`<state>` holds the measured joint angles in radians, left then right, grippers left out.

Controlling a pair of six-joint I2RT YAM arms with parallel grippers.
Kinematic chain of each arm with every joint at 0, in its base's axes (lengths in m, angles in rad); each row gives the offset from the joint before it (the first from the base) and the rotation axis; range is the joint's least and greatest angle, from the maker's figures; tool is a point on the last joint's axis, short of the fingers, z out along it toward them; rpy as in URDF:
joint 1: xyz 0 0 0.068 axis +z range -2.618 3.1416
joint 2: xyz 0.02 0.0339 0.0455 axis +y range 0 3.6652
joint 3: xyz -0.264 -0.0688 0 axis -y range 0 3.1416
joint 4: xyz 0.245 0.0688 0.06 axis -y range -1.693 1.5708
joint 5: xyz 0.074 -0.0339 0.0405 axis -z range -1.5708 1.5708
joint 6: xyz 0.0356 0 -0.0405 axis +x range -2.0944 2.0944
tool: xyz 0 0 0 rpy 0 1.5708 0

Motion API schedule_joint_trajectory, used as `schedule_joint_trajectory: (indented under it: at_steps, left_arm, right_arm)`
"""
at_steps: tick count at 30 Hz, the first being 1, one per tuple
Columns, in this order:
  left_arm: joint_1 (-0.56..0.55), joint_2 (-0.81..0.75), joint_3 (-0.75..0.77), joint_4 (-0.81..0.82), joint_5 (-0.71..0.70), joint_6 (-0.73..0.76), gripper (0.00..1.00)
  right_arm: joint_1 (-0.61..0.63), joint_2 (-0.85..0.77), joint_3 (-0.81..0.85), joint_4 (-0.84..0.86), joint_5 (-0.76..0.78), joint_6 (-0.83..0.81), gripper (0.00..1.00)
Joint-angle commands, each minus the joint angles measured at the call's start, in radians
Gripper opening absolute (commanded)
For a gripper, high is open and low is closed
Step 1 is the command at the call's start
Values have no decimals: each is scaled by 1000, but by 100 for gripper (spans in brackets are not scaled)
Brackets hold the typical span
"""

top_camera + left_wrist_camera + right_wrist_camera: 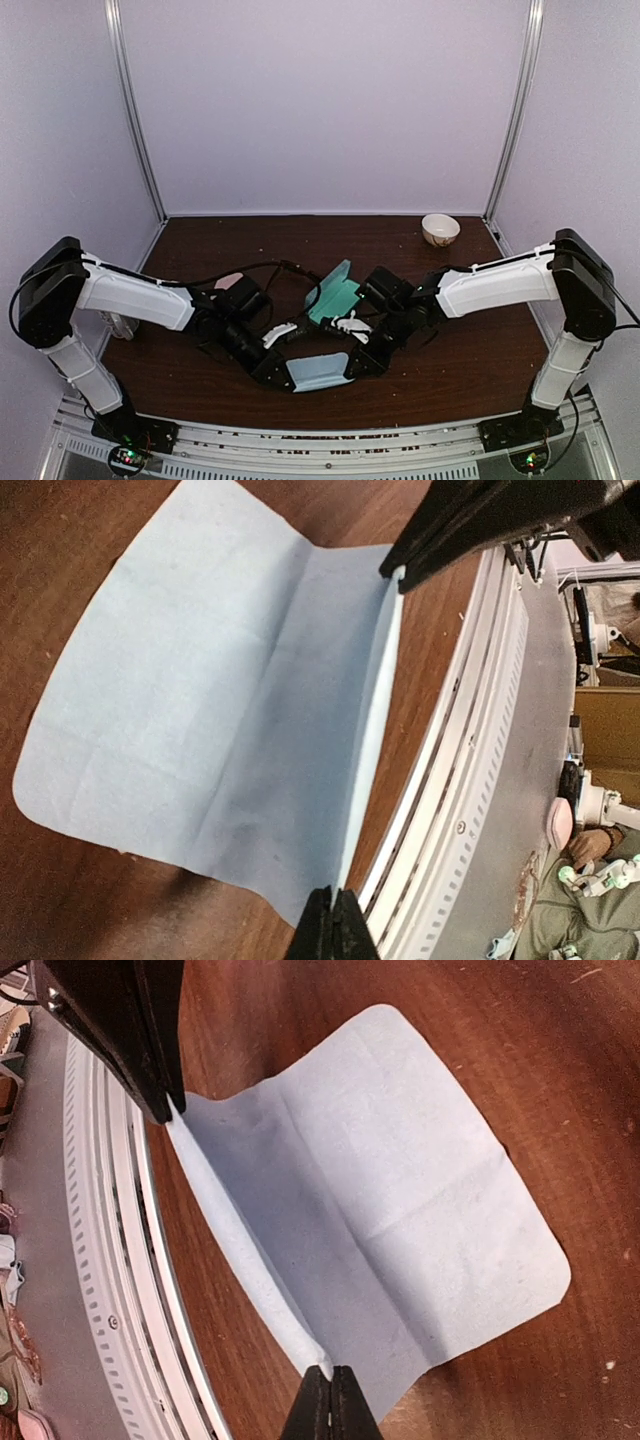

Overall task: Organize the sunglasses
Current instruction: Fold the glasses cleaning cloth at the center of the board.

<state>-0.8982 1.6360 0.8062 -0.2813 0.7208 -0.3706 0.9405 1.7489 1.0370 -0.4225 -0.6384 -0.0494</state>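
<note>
left gripper (329, 895) jaws clamped on near corner of blue cloth (200, 700), near edge raised off table (500, 1040). right gripper (326, 1372) pinches other near corner. advice: keep edge taut, move both together. sunglasses not made out in any view.

Left end effector (283, 377) and right end effector (357, 364) at either end of light-blue cloth (320, 372), near desk (480, 370) edge (teal case (335, 295) just behind); bowl (440, 230) far right.

The left hand (285, 376) and right hand (352, 362) hide the cloth's (320, 372) pinched corners.
</note>
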Motion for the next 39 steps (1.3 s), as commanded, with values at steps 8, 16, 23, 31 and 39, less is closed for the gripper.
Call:
schedule_joint_trajectory:
  at_steps: [8,16,23,31,39]
  left_arm:
    - [-48,-41,-64,103,-42,-140,0]
    - [-24,25,-2,72,-41,-101,0]
    - [18,75,34,33,-22,-56,0]
    - [68,118,72,-14,-26,-10,0]
    - [106,155,125,-78,-34,46,0]
  right_arm:
    - [38,-33,-45,87,90,67,0]
    - [35,-15,3,56,126,45,0]
    - [20,33,58,13,126,25,0]
    - [-8,100,117,-28,101,-5,0]
    - [-37,148,164,-55,79,-24,0]
